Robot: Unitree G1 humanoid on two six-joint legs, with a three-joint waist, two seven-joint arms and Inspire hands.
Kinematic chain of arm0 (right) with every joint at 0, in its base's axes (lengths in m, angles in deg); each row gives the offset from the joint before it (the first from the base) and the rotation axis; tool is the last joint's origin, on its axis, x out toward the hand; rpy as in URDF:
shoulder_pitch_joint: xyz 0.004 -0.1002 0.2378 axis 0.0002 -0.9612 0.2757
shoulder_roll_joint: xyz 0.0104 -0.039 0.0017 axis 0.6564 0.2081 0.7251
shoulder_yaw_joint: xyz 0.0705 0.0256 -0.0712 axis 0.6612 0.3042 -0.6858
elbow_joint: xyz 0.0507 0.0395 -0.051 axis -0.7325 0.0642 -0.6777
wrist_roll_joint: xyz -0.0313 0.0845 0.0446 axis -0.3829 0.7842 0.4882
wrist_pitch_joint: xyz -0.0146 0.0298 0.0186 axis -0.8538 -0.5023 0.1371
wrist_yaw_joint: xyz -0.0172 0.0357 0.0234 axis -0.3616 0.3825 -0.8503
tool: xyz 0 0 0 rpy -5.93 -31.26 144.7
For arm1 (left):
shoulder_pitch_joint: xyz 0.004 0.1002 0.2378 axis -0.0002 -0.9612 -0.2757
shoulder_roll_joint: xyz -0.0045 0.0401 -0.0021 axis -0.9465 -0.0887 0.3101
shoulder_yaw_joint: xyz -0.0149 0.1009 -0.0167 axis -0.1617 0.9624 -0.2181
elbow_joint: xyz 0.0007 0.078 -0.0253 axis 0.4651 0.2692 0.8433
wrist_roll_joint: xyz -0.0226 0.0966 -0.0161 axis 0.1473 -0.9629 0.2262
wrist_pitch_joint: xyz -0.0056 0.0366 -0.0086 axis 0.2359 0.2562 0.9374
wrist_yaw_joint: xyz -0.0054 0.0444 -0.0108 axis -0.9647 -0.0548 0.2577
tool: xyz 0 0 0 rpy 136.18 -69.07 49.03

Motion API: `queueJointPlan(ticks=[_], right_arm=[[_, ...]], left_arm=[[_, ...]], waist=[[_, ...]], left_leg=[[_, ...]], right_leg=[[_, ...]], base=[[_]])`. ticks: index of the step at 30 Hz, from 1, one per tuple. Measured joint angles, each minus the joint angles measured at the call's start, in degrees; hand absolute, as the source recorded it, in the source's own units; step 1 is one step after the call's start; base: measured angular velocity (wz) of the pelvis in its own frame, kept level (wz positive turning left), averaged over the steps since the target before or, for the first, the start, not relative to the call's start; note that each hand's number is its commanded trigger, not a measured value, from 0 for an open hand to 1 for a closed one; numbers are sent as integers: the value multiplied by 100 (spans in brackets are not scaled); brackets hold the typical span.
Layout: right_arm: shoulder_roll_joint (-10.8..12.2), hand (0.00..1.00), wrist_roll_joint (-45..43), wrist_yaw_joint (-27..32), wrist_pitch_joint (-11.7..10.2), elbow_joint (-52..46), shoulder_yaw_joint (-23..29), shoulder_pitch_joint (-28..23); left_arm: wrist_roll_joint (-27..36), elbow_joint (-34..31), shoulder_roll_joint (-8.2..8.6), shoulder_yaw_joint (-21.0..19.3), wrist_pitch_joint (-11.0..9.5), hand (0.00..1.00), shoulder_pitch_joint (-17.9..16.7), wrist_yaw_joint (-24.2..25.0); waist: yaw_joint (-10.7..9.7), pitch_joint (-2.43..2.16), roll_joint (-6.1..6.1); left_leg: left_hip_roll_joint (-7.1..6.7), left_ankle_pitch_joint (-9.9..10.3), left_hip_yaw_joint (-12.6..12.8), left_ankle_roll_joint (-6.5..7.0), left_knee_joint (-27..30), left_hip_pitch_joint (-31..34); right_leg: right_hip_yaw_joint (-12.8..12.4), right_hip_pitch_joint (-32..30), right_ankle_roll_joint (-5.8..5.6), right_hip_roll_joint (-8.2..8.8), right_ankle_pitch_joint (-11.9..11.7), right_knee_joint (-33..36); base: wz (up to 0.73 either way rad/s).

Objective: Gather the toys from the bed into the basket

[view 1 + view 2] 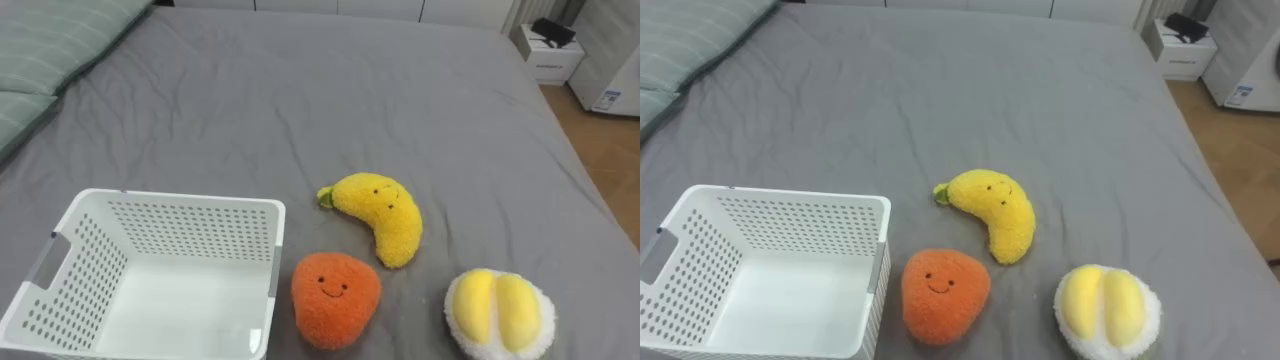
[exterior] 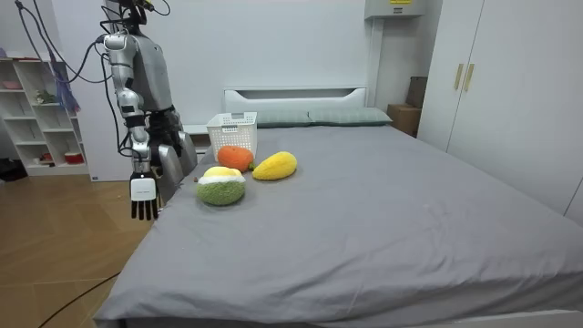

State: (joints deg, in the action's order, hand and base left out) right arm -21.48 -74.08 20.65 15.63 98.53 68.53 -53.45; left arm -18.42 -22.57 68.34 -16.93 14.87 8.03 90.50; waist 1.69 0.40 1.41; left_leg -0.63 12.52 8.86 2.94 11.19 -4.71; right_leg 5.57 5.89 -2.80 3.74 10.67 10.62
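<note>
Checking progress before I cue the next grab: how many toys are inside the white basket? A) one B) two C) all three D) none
D: the white basket holds no toy, while the banana plush, the orange plush and the yellow-and-white plush all lie on the grey bed beside it.

Right arm: hangs straight down at your robot's side.
Right hand (image 2: 143, 197): fingers straight, relaxed, pointing down.
</note>
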Motion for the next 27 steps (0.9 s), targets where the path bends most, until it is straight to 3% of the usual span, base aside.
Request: queueJointPlan(ticks=[14, 19, 23, 25, 27], right_arm=[[2, 0, 74, -34, 6, 28, -11, 27], [5, 0, 717, 14, 9, 43, 78, -5], [3, 0, 1756, 240, 8, 149, 552, -132], [-17, 0, 2372, 323, 8, 195, 890, -225], [-67, 0, 3033, 427, 11, 204, 1653, -387]], left_arm=[[-39, 1, 0, 121, -104, 0, -2, -64], [-47, -7, 1, 91, -92, 0, -22, -68], [-43, -54, -16, 74, -76, 0, -68, -68], [-39, -59, -14, -110, -77, 0, -107, -68], [-45, -97, -22, -548, -79, 0, -216, -68]], waist=[[19, 7, -66], [14, 9, -43], [-79, 20, -15], [-152, 14, 10], [-321, 9, 85]], left_leg=[[-6, 9, -3, -2, -8, 17], [-6, 9, -1, -2, -8, -37], [-7, 9, 3, -3, -31, -84], [-7, 9, 2, -4, -46, -105], [-6, 1, 0, -9, -51, -105]], right_leg=[[-5, -19, -2, 1, 10, 3], [-10, 17, -3, 3, 11, 8], [-34, 65, -4, -1, 16, -16], [-34, 107, -9, -6, 19, -87], [-30, 106, -8, -9, 18, -90]], base=[[0], [0], [1], [2], [0]])
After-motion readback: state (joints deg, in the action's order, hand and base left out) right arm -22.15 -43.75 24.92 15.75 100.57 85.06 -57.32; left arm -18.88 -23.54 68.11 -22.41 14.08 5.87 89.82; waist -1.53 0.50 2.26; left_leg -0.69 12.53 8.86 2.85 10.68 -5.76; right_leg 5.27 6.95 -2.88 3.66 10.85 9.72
